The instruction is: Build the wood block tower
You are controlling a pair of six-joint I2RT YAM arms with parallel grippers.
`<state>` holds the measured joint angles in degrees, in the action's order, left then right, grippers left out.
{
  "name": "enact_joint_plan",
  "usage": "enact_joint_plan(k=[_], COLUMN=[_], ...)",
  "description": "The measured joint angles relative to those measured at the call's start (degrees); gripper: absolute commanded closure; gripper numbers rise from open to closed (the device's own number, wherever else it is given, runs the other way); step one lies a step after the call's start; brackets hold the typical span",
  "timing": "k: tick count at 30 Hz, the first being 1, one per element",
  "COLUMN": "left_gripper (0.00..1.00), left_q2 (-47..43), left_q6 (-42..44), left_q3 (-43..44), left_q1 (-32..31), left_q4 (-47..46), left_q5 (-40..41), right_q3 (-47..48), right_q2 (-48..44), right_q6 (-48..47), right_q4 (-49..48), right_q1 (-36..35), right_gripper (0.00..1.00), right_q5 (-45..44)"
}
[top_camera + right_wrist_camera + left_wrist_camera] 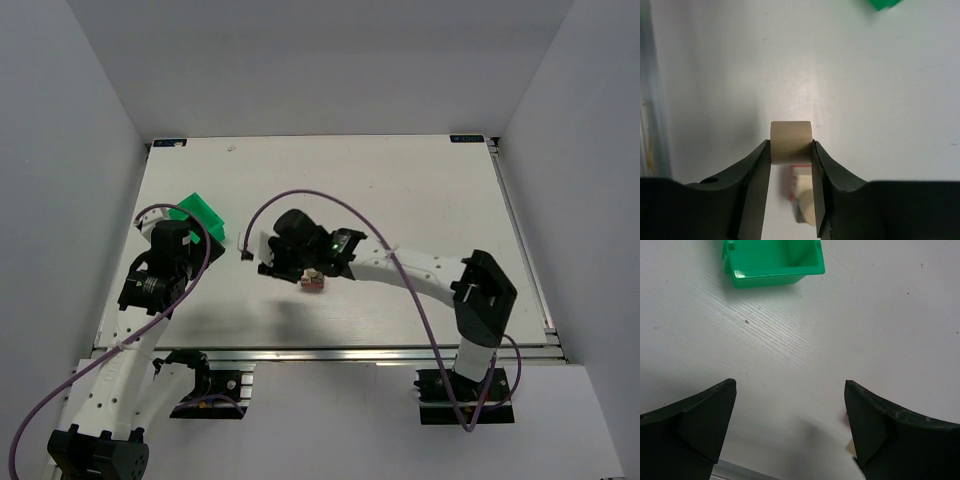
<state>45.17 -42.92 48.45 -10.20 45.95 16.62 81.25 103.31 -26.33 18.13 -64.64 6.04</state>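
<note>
My right gripper (791,146) is shut on a pale beige wooden block (790,139), one finger on each side of it. Behind the held block, between the fingers, the wood block tower (805,192) shows blurred: a red-orange base with pale pieces on it. From above, the tower (313,282) stands on the table just below the right gripper (297,262). My left gripper (790,390) is open over bare table with nothing between its fingers. A sliver of red and beige (850,446) peeks out beside its right finger. In the top view the left gripper (180,240) sits near the left edge.
A green plastic bin (200,217) stands at the left of the white table (400,190), ahead of the left gripper. The bin (772,262) looks empty inside. Its corner (883,4) shows at the top of the right wrist view. The table's metal front edge (735,472) is close.
</note>
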Motion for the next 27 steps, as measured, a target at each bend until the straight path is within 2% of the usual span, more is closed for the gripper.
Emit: enact_joint_plan(k=[5, 10, 17, 27], left_gripper=[0.02, 0.02, 0.02, 0.02], left_q2=[0.07, 0.17, 0.94, 2.51], left_q6=[0.55, 0.98, 1.77, 2.62], left_q3=[-0.02, -0.09, -0.09, -0.33], left_q1=[0.00, 0.00, 0.02, 0.13], left_q4=[-0.76, -1.05, -1.55, -2.78], left_q5=[-0.59, -0.81, -1.64, -4.02], right_q3=[2.27, 2.67, 2.64, 2.34], right_q2=[-5.40, -5.92, -5.75, -4.79], right_q6=[-2.82, -3.96, -4.07, -4.33], right_q4=[1.92, 7.93, 13.49, 14.75], right_q1=[5.99, 10.43, 11.67, 11.74], right_gripper=[0.80, 0.79, 0.78, 0.75], right_q5=[0.15, 0.11, 0.17, 2.12])
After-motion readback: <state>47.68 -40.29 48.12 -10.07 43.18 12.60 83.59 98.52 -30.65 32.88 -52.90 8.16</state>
